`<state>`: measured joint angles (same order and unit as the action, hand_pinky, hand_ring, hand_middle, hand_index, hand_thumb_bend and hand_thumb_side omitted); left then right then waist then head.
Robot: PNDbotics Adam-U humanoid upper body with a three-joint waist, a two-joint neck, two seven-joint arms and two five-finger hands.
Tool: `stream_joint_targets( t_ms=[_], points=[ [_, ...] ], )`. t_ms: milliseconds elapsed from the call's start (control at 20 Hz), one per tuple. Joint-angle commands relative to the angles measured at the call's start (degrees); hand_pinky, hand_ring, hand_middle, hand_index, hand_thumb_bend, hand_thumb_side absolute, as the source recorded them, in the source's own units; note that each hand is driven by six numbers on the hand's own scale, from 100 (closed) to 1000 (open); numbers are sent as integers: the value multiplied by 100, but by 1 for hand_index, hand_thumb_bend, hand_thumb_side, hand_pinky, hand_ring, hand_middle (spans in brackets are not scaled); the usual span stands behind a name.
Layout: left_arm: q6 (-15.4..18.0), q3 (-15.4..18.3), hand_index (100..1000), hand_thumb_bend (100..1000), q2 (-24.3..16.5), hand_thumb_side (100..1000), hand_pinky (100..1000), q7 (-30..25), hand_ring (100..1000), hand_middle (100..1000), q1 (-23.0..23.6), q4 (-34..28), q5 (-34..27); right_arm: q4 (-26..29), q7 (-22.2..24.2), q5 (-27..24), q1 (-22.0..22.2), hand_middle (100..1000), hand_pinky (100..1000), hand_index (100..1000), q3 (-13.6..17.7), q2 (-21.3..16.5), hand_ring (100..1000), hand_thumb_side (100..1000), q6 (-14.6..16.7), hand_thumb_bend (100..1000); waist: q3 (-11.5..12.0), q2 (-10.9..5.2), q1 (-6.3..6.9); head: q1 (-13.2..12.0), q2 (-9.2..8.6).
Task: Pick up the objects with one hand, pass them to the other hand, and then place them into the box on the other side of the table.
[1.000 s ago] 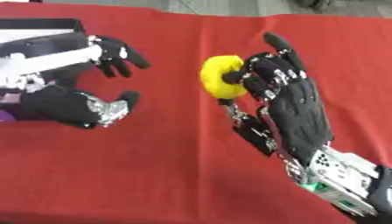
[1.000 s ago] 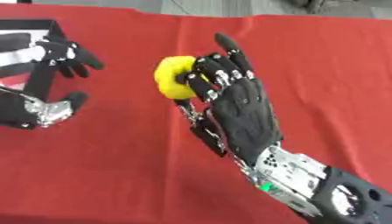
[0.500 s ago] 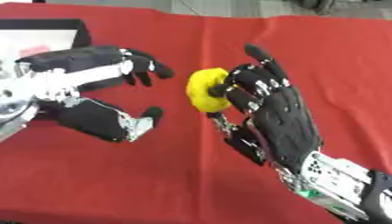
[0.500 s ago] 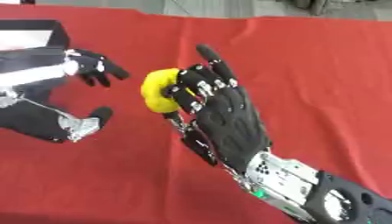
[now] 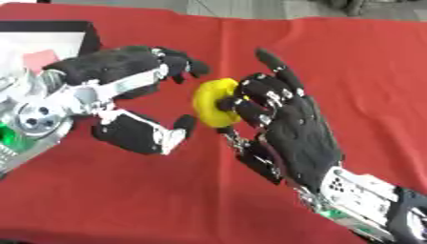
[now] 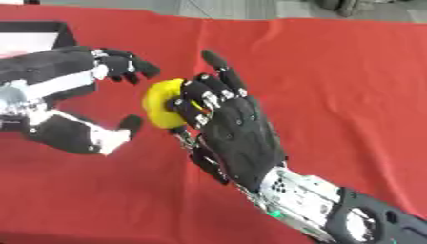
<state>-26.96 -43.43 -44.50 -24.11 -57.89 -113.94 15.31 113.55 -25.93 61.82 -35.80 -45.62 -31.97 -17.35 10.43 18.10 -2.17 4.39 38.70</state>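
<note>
A yellow rounded object [image 5: 213, 103] is held above the red table, with my right hand [image 5: 283, 128] shut on it, fingers curled over its right side. My left hand [image 5: 125, 90] comes in from the left, open, its fingers arched over the object's upper left and its thumb [image 5: 158, 136] below it. The left fingertips are close to the object, and I cannot tell whether they touch it. The object's far side is hidden by the right hand's fingers.
A black-walled box [image 5: 83, 35] with a white inside and a red item stands at the far left, partly behind my left arm. Red cloth [image 5: 359, 66] covers the table.
My left hand has moved right from the box area until it brackets the yellow object. My right hand has carried the object slightly left and closer.
</note>
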Motion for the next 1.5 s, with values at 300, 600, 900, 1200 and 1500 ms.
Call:
stream_joint_targets(
  t_ms=[300,600,900,1200,1500],
  points=[
    [-171,-87,932,100,49,427,827,93,810,833,-73,-66,73,104,8,158,-86,457,912,496,-27,29,589,100,55,172,3,-110,14,-19,22],
    [-212,-119,925,100,50,518,839,-237,816,832,-39,-66,265,104,-36,255,-87,457,921,498,-29,39,588,100,101,169,1,-97,11,-36,58],
    [-227,-122,910,100,78,616,849,-570,821,830,-4,-66,365,104,-96,323,-57,456,927,498,-44,37,586,100,191,166,0,-87,1,-46,65],
    [-70,-97,881,100,92,720,840,-750,814,811,37,-66,-283,104,-195,326,97,456,930,497,-80,-34,587,100,307,170,9,-75,-6,-47,81],
    [-42,-102,769,100,93,622,815,-762,766,689,34,-66,-760,104,-270,318,148,455,927,497,-92,-60,586,100,378,167,15,-69,-10,-55,83]
  ],
)
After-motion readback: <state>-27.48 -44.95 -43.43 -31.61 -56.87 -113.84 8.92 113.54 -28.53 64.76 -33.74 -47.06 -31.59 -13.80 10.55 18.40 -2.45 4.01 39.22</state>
